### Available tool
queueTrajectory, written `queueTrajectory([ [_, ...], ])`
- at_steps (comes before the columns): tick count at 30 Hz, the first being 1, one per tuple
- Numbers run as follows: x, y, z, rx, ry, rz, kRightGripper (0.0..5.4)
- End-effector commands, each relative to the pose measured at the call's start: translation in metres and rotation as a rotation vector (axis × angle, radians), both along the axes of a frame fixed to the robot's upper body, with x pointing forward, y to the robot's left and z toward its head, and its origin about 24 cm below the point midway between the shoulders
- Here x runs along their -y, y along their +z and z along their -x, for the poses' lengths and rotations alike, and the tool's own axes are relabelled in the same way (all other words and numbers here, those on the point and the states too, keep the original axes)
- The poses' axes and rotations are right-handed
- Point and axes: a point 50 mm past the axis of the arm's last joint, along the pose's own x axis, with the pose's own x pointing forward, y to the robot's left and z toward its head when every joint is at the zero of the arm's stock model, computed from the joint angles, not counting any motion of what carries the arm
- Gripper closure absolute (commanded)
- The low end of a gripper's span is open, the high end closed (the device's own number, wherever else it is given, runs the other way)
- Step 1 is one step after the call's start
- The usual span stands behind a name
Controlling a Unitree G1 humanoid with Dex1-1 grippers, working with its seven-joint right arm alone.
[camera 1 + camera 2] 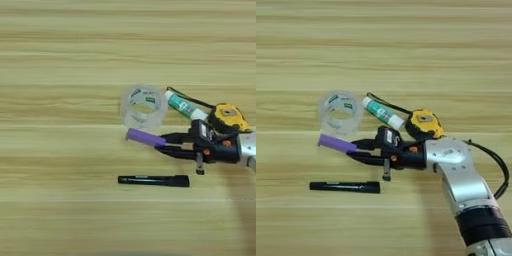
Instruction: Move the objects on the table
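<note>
A short purple cylinder (142, 137) is held above the wooden table (60, 165), just below a clear tape roll (143, 106). My right gripper (162, 142) reaches in from the right, and its two black fingers close on the cylinder's right end, one on each side. A green-white tube (184, 106) lies slanted right of the roll. Behind the gripper's wrist sits a yellow-black tape measure (228, 117), its black strap running along the tube. A slim black marker (153, 180) lies flat below the gripper.
My silver forearm (463, 182) comes in from the bottom right with a black cable looping on its right side. Bare wood spreads over the left half, the top and the bottom of the table.
</note>
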Motion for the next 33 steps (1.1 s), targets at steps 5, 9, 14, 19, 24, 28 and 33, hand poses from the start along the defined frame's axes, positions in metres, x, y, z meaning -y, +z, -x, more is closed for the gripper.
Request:
queueTrajectory([
  [5, 0.011, 0.044, -0.029, 0.187, -0.095, -0.016, 4.62],
  [9, 0.025, 0.052, -0.032, 0.209, -0.126, -0.004, 4.62],
  [14, 0.039, 0.055, -0.029, 0.215, -0.154, 0.009, 4.62],
  [19, 0.054, 0.059, -0.025, 0.215, -0.191, 0.005, 4.62],
  [24, 0.069, 0.059, -0.023, 0.208, -0.234, 0.024, 4.62],
  [28, 0.076, 0.057, -0.019, 0.197, -0.243, 0.045, 4.62],
  [33, 0.081, 0.056, -0.019, 0.192, -0.256, 0.054, 4.62],
])
